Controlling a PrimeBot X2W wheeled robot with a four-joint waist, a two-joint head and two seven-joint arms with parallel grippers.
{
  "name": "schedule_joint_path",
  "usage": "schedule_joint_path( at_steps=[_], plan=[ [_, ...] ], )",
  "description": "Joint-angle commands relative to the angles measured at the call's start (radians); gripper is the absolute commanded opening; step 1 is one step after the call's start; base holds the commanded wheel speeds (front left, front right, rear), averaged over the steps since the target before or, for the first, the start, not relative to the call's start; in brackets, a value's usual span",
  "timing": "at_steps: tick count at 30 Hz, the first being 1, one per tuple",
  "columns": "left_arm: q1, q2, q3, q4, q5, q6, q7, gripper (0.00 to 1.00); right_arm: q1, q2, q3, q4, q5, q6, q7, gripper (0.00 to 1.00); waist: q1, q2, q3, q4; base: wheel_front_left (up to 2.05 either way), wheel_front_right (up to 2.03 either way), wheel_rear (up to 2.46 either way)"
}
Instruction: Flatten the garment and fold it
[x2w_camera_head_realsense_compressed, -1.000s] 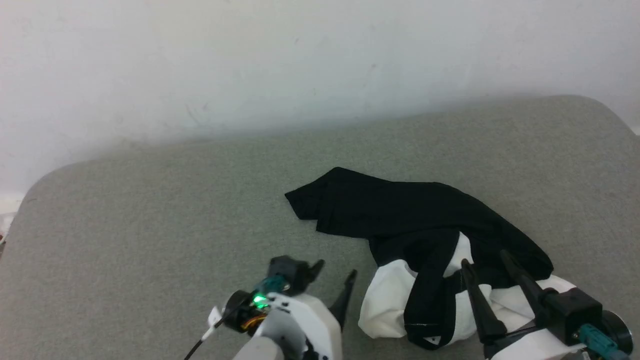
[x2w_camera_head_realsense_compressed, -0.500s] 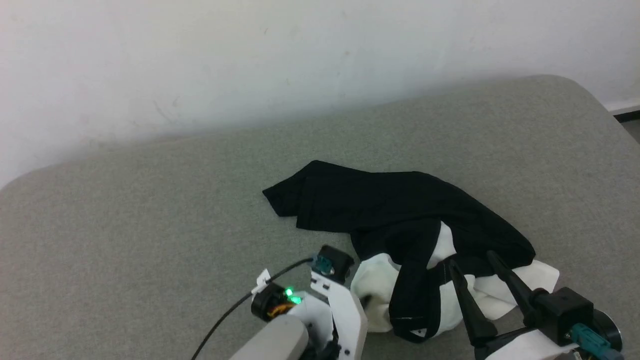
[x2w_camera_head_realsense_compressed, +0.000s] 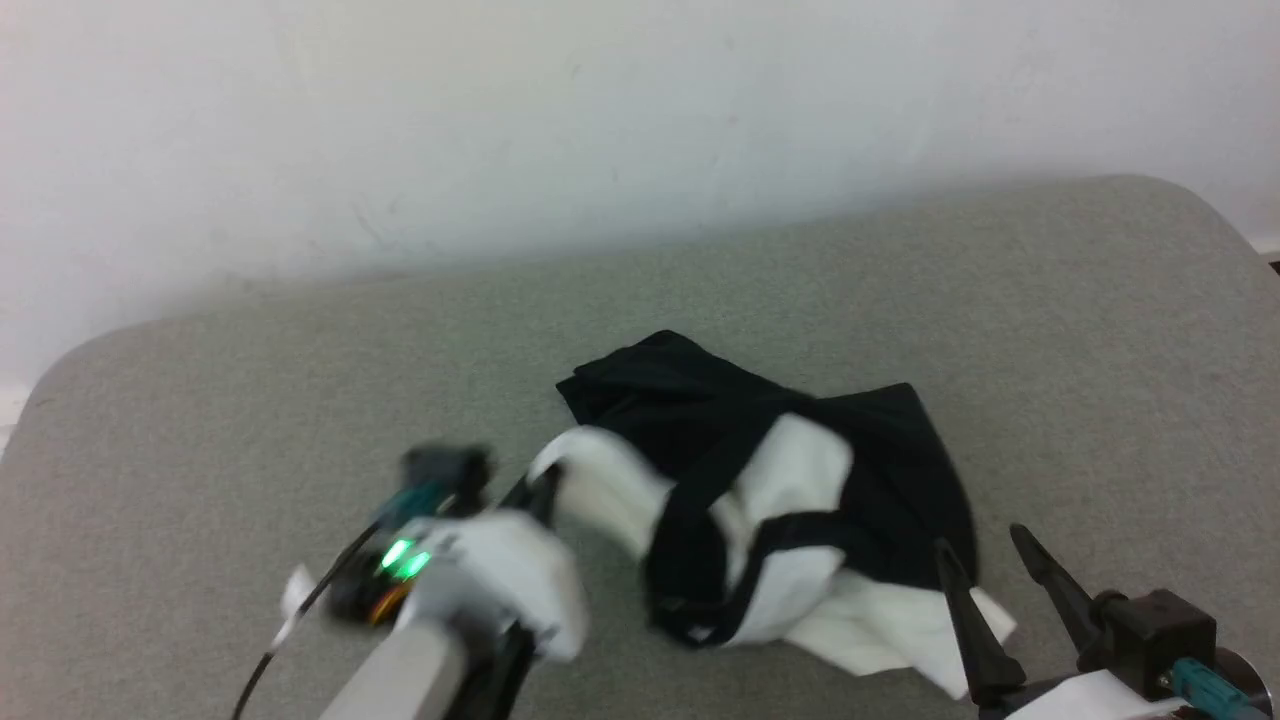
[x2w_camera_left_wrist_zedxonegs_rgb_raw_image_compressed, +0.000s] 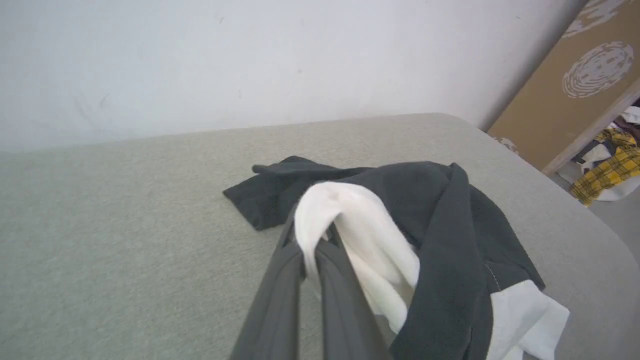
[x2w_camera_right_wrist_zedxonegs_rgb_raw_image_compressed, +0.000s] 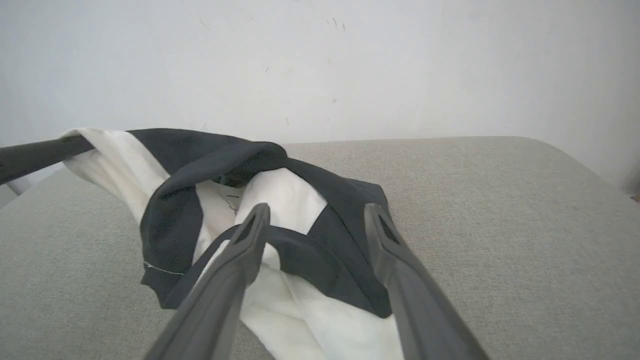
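We found the soft T-shirt with white body and black sleeves and collar (x2w_camera_head_realsense_compressed: 890, 480) lying crumpled on the grey-green, cloth-covered surface with rounded corners (x2w_camera_head_realsense_compressed: 250, 420), right of centre and towards the near edge, below a plain white wall (x2w_camera_head_realsense_compressed: 600, 120). The left gripper (x2w_camera_head_realsense_compressed: 545, 478), blurred in the head view, stood at the garment's left side. In the left wrist view its two dark fingers (x2w_camera_left_wrist_zedxonegs_rgb_raw_image_compressed: 316, 242) were closed tight on a fold of the white body, which draped over their tips and was held up off the surface. The black sleeve part lay flat on the far side. The right gripper (x2w_camera_head_realsense_compressed: 978, 540) sat at the near right, fingers spread wide and holding nothing. In the right wrist view it (x2w_camera_right_wrist_zedxonegs_rgb_raw_image_compressed: 317, 210) pointed over the garment's near right part. We could not tell whether the tips touched the cloth.
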Motion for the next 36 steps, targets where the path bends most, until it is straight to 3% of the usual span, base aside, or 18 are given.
schedule_joint_path(
  at_steps=[1, 7, 12, 14, 15, 17, 28, 31, 36],
  plan=[
    [0.059, 0.022, 0.018, -0.028, -0.009, 0.028, 0.0, 0.0, 0.011, 0.004, -0.004, 0.003, 0.008, -0.002, -0.002, 1.0, 0.0, 0.0, -0.005, 0.012, 0.0, 0.0, 0.0],
    [0.395, 0.115, 0.146, -0.229, -0.071, 0.22, 0.04, 0.0, 0.028, 0.005, -0.033, 0.014, 0.026, -0.002, -0.009, 1.0, 0.0, 0.0, 0.004, 0.059, 0.0, 0.0, 0.0],
    [0.558, 0.129, 0.197, -0.219, -0.14, 0.267, 0.073, 0.0, 0.021, 0.005, -0.036, 0.024, 0.029, -0.002, -0.009, 1.0, 0.0, 0.0, 0.007, 0.088, 0.0, 0.0, 0.0],
    [0.587, 0.122, 0.2, -0.197, -0.168, 0.258, 0.083, 0.0, 0.017, 0.005, -0.035, 0.027, 0.025, -0.002, -0.007, 1.0, 0.0, 0.0, 0.005, 0.096, 0.0, 0.0, 0.0],
    [0.591, 0.118, 0.202, -0.191, -0.176, 0.25, 0.08, 0.44, 0.015, 0.005, -0.035, 0.028, 0.023, -0.002, -0.005, 1.0, 0.0, 0.0, 0.003, 0.1, 0.0, 0.0, 0.0],
    [0.584, 0.109, 0.207, -0.188, -0.179, 0.238, 0.054, 1.0, 0.014, 0.005, -0.038, 0.03, 0.021, -0.002, -0.003, 1.0, 0.0, 0.0, -0.002, 0.108, 0.0, 0.0, 0.0],
    [0.445, 0.117, 0.218, -0.218, -0.061, 0.152, -0.215, 1.0, 0.034, 0.005, -0.039, 0.038, 0.021, -0.002, 0.023, 1.0, 0.0, 0.0, -0.049, 0.117, 0.0, 0.0, 0.0],
    [0.4, 0.124, 0.18, -0.195, -0.045, 0.113, -0.202, 1.0, 0.04, 0.005, -0.044, 0.038, 0.025, -0.002, 0.03, 1.0, 0.0, 0.0, -0.055, 0.119, 0.0, 0.0, 0.0],
    [0.254, 0.13, 0.075, -0.138, -0.033, 0.019, -0.066, 1.0, 0.039, 0.005, -0.041, 0.032, 0.028, -0.002, 0.041, 1.0, 0.0, 0.0, -0.047, 0.119, 0.0, 0.0, 0.0]
  ],
)
